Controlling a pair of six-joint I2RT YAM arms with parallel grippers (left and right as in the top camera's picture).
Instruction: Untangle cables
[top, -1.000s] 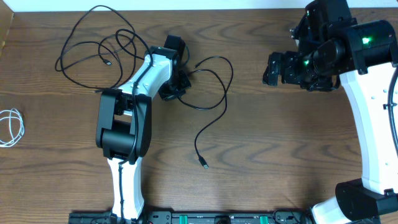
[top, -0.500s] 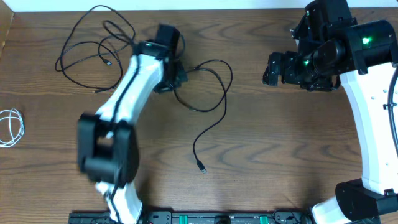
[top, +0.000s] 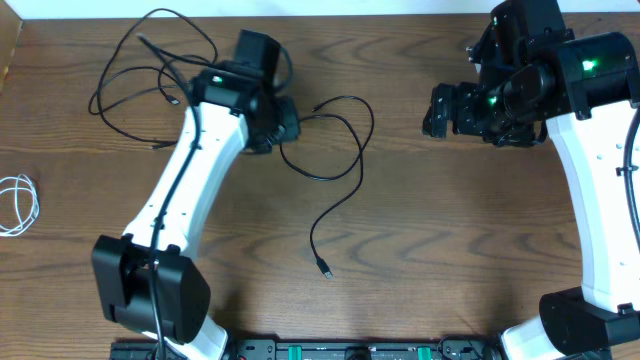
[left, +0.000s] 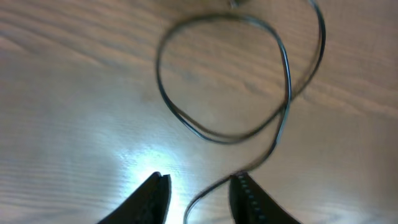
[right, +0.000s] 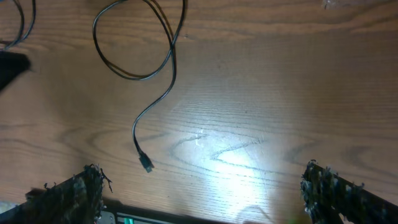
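The left jaws are spread a little. One black cable (left: 287, 74) lies loose on the table well below them, not pinched. The right jaws are spread wide and hold nothing. The left jaws are already high above the table, so they do not drag this cable toward the other black cable (top: 110, 60). The tabletop (top: 450, 250) has three cables: two black, and one white cable (top: 33, 205) alone at the far left.

A wood-grain table (top: 450, 220) bears three cords: one black cable (top: 95, 98) looped loosely at upper left, a second black cable (top: 324, 268) trailing down the centre, and a white cable (top: 33, 203) coiled at the left edge.
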